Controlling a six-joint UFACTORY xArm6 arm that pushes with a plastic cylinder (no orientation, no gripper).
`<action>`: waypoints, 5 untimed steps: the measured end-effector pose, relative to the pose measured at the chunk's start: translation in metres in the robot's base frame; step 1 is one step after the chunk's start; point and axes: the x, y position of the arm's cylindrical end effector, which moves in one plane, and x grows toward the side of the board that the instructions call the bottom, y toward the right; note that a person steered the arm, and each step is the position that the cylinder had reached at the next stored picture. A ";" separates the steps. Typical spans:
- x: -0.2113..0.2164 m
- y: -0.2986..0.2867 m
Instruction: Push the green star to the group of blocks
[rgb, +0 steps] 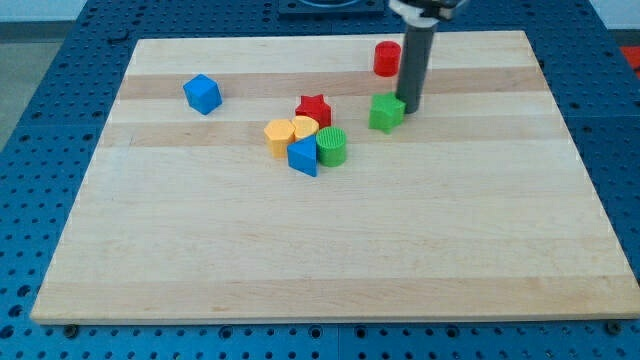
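The green star (385, 112) lies on the wooden board, right of centre near the view's top. My tip (410, 107) stands just to its right, touching or almost touching it. To the star's left is the group: a red star (314, 109), a yellow block (279, 134), a yellow heart-like block (305, 127), a blue triangular block (303, 156) and a green cylinder (332, 146), all close together. A small gap separates the green star from the group.
A red cylinder (387, 58) stands near the board's top edge, just behind the rod. A blue block (202, 94) sits alone at the upper left. The wooden board (330, 250) lies on a blue perforated table.
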 end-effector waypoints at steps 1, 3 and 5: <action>0.017 -0.024; 0.024 -0.021; 0.024 -0.041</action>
